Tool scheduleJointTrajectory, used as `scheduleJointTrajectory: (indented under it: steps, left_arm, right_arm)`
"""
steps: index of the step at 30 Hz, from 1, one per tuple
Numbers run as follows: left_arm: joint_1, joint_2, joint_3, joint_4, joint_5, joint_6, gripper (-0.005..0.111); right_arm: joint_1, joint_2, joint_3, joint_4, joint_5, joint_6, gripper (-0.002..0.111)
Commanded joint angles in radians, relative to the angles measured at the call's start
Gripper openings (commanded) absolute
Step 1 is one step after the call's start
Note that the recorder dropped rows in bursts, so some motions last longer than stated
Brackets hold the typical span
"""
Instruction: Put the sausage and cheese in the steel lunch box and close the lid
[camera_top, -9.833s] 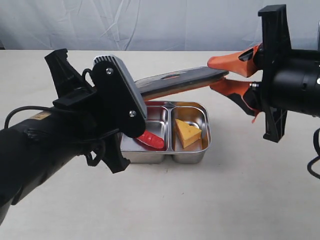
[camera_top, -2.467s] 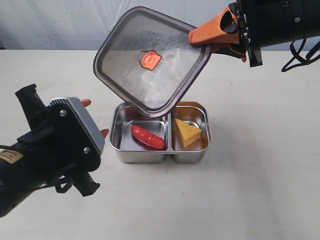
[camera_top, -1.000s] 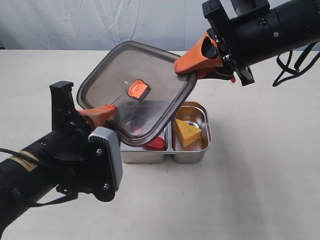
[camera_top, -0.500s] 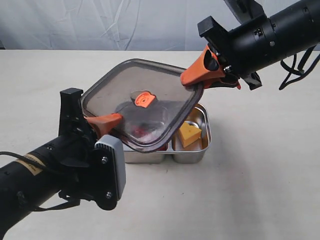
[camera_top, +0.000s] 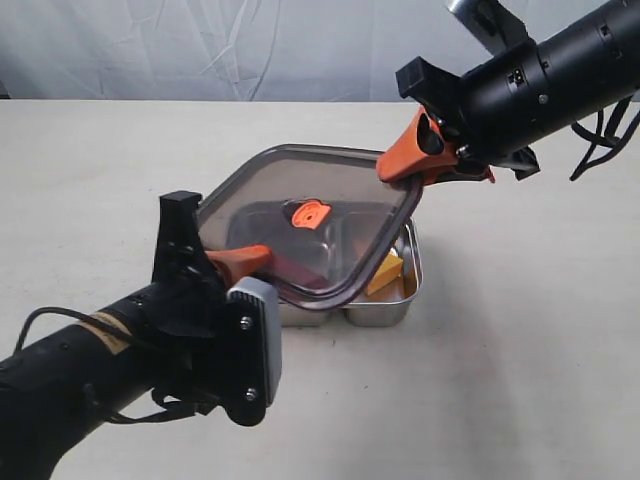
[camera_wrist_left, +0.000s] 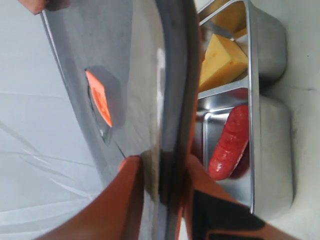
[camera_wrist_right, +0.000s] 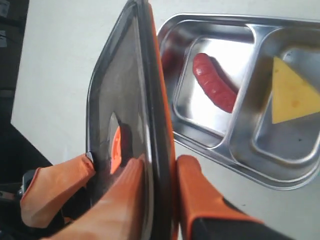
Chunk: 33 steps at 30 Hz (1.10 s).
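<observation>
Left pincer (camera_top: 260, 262) and right pincer (camera_top: 392, 172), arms angled inward, pinch seemingly opposite corners of the tilted lid (camera_top: 350, 232).

A: Where's the exterior camera?
B: Raised above the desk (camera_top: 520, 380), facing down and across it, both arms in frame.
A: The wrist cameras?
B: Very close, each sighting along the edge of the lid (camera_wrist_left: 172, 75). All three share the steel lunch box (camera_top: 385, 308).

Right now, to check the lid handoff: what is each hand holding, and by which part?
Both hold the lid: left hand pinches its left edge, right hand its right corner.
</observation>
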Motion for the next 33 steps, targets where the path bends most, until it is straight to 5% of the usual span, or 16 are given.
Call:
scheduleJointTrajectory:
  steps: [1, 12, 28, 33]
  left_arm:
    - [0.0, 0.114, -0.041, 0.01, 0.013, -0.014, 0.0]
    - [-0.002, 0.233, -0.17, -0.029, 0.08, -0.009, 0.0]
    - [-0.002, 0.268, -0.176, -0.035, 0.172, 0.002, 0.0]
    - [-0.002, 0.271, -0.176, -0.035, 0.167, -0.001, 0.004]
  right_arm:
    - [-0.004, 0.002, -0.003, -0.133, -0.072, -0.027, -0.001]
    - [-0.004, 0.099, -0.004, -0.248, -0.166, -0.037, -0.001]
    - [-0.004, 0.194, -0.004, -0.281, -0.339, -0.16, -0.001]
    - [-0.004, 0.194, -0.004, -0.284, -0.342, -0.158, 0.026]
